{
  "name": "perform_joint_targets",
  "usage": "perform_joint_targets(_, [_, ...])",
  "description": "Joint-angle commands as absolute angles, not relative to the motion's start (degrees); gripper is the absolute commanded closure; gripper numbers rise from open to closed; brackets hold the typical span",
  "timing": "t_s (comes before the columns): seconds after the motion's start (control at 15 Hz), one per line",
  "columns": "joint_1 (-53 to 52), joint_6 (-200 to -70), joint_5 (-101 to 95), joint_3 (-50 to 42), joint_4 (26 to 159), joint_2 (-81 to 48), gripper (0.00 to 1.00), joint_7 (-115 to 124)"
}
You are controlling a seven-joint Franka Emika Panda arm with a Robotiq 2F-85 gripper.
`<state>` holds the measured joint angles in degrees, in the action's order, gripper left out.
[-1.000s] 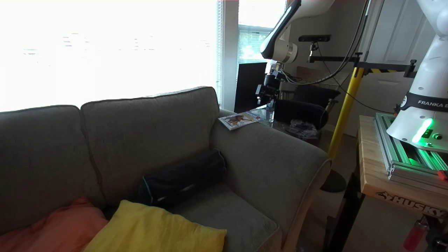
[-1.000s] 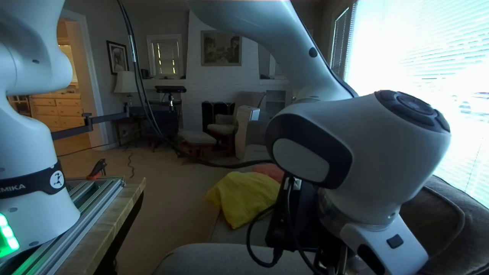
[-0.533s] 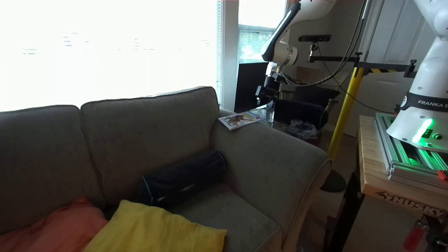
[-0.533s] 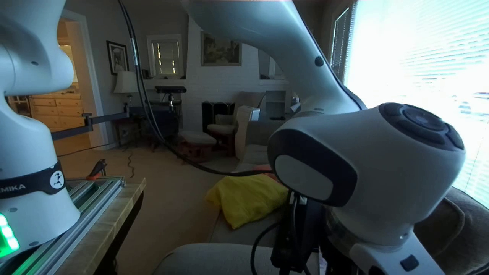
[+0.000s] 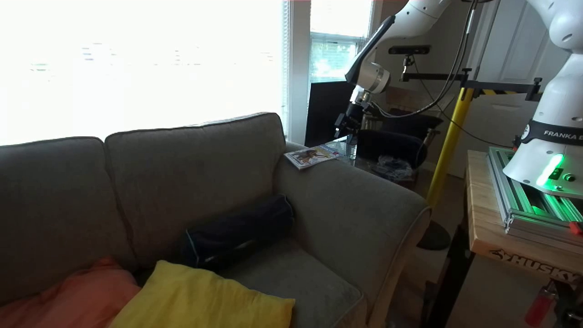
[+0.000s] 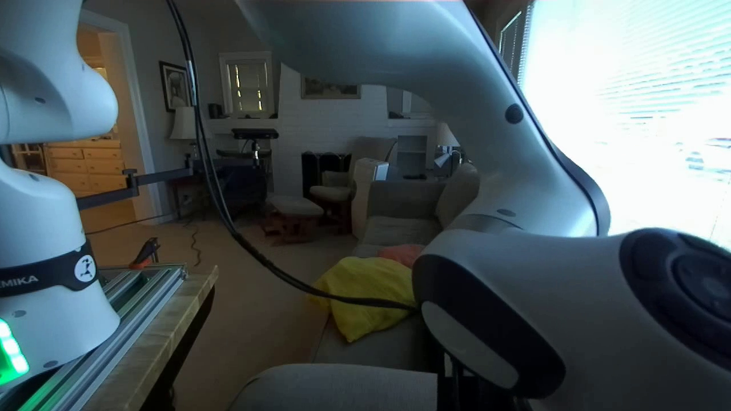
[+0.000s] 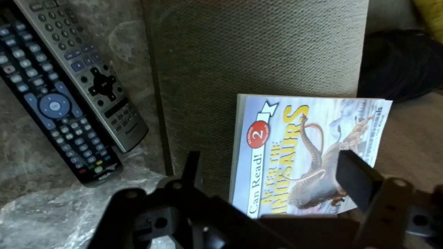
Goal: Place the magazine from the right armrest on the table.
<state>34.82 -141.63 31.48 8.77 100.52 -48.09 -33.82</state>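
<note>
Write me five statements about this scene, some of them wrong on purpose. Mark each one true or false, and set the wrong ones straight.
1. The magazine lies on the right armrest. True.
2. The magazine lies face down. False: it lies face up, showing the words "Can Read!"
3. The gripper is open and not holding the magazine. True.
4. All the cushions are on the floor. False: a yellow cushion and an orange cushion lie on the sofa, and so does a dark bolster.
5. A black remote and a silver remote lie on the marbled tabletop beside the armrest. True.
</note>
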Motion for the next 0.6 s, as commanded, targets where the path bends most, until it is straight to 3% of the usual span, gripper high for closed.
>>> perform_joint_targets(0.0, [40.36,-139.53,33.29,14.00,95.96,-52.68,0.00,-45.17])
perform_joint_targets(0.53, [44.65,-130.32,33.40,16.88,91.53,-59.11,0.00,-56.61])
